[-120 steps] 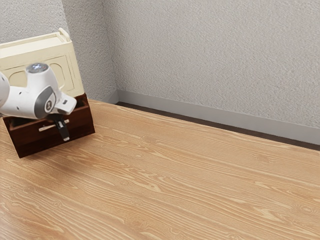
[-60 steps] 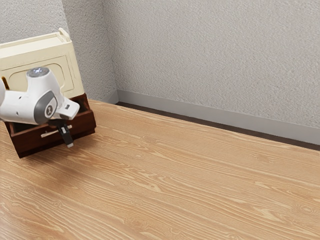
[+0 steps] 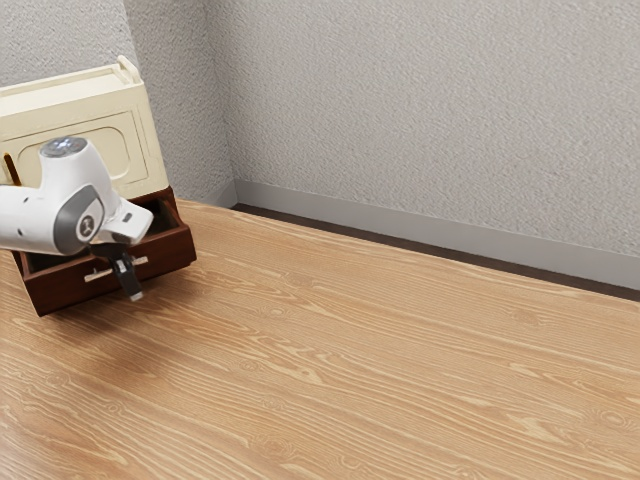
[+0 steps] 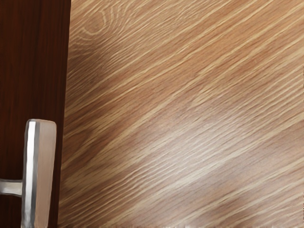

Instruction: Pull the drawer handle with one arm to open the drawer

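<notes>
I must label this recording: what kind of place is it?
Probably a simulated home room: a cream cabinet with a dark drawer, a wood-grain table and a rough grey wall suggest it.

Hand can pass over the table (image 3: 400,360), outward from the drawer front (image 3: 168,254); protruding handle (image 4: 43,171) and cream cabinet (image 3: 60,120) obstruct the inward side.

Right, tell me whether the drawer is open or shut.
Open: the drawer front stands out from the cream cabinet, its dark inside showing behind.
</notes>
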You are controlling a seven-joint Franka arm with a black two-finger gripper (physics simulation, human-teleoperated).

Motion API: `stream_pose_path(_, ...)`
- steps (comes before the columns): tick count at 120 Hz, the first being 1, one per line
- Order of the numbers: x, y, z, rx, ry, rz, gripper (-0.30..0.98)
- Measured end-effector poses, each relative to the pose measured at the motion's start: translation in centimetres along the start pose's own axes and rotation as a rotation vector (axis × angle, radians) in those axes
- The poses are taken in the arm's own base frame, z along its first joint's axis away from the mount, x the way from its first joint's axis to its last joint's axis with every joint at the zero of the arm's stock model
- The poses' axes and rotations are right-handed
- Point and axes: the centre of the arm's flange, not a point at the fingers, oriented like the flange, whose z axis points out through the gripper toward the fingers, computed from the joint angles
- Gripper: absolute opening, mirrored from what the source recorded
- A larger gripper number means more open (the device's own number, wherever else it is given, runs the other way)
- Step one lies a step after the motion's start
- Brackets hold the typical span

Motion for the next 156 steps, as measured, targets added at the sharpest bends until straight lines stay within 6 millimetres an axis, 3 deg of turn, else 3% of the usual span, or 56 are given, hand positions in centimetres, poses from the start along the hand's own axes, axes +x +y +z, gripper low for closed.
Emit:
stream_pose_path(40, -0.9, 1.2, 0.9, -0.014, -0.004, -0.009, 0.69)
stream_pose_path(92, -1.8, 3.1, -0.3, -0.017, 0.027, -0.028, 0.65)
stream_pose_path(156, -2.7, 2.3, -0.8, -0.003, 0.042, -0.080, 0.66)
